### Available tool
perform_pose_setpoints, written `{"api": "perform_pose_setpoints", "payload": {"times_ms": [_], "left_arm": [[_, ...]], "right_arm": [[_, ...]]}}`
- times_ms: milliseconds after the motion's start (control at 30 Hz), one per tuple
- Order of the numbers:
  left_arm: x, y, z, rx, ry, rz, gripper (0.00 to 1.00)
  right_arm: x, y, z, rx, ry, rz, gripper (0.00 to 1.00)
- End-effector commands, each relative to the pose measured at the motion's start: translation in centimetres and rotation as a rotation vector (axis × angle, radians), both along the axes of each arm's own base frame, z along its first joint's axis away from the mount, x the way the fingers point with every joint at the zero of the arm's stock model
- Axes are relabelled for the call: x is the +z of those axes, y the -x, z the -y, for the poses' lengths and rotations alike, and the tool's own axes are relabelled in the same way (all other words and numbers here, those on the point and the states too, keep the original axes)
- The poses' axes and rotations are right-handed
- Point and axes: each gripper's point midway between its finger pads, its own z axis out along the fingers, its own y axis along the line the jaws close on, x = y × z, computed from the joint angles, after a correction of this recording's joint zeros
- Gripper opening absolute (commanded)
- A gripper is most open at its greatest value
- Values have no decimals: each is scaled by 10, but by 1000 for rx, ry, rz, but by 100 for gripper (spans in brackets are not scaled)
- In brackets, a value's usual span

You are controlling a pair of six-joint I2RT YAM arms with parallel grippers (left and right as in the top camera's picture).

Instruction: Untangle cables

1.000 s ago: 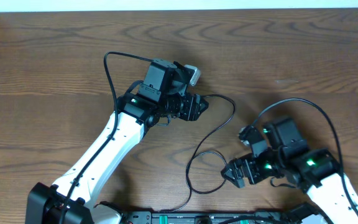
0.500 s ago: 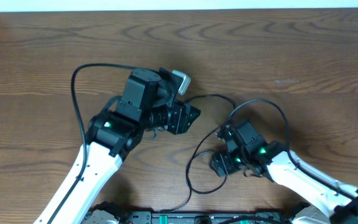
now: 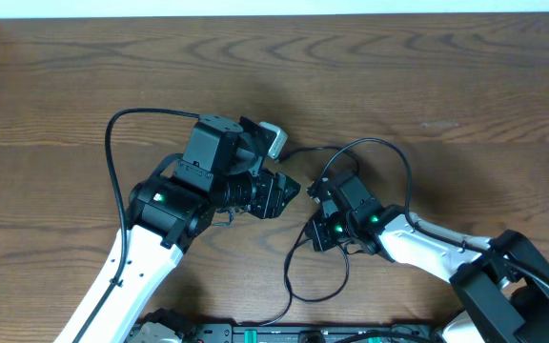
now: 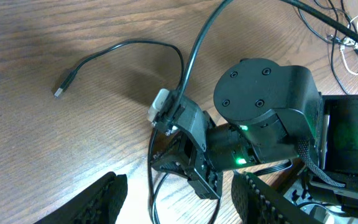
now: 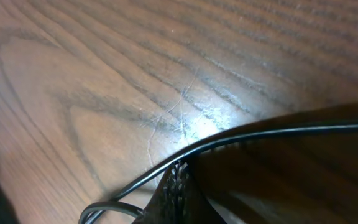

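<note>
"Looking from above: why is the right pincer (image 3: 315, 235) down on that thin black cable (image 3: 288, 274) looping across the brown wooden worktop (image 3: 446, 76)?"
"To pin one loop for pulling apart, I think."
"Left wrist view?"
"The left pincer (image 4: 179, 186) hangs open, empty, facing it."
"Right wrist view?"
"Clenched tips rest beside the cable. Grainy, shiny wood; no room shows."

overhead: straight down from high, whole table (image 3: 465, 67)
left wrist: close, oblique, facing right arm (image 4: 260, 99)
right wrist: skimming the wood
shared: black cable (image 5: 272, 132), all three
</note>
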Motion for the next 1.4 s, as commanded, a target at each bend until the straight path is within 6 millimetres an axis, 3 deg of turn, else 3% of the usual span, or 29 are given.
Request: {"api": "perform_pose_setpoints", "payload": {"times_ms": [0, 67, 100, 167, 200, 267, 367, 633, 867, 1133, 1200, 1233, 1367], "left_arm": [[6, 0, -2, -7, -3, 27, 60], [5, 1, -2, -7, -6, 22, 60], [4, 2, -2, -10, -9, 20, 60], [3, 3, -3, -15, -15, 18, 60], [3, 3, -3, -16, -17, 15, 60], [1, 5, -4, -33, -28, 20, 60], [-2, 10, -7, -67, -55, 24, 61], [-8, 16, -11, -108, -94, 26, 65], [-8, 16, -11, -108, -94, 26, 65], [-8, 16, -11, -108, -94, 26, 65], [-8, 16, -11, -108, -94, 26, 65], [-8, 16, -11, -108, -94, 26, 65], [-8, 16, -11, -108, -94, 25, 65]], "right_arm": [[-50, 36, 43, -76, 197, -141, 1], [-46, 33, 40, -77, 185, -127, 1], [-44, 31, 39, -77, 180, -121, 27], [-42, 30, 39, -77, 176, -114, 57], [-41, 30, 39, -70, 179, -106, 66], [-39, 28, 42, -37, 189, -78, 75], [-33, 30, 49, 39, 205, -45, 78], [-11, 37, 79, 32, 318, -8, 75], [-8, 45, 82, -95, 314, -92, 50], [-8, 49, 75, -82, 306, -94, 24], [-8, 49, 73, -100, 298, -98, 15], [-7, 47, 72, -110, 291, -96, 2], [-2, 34, 60, -153, 233, -64, 1]]}}
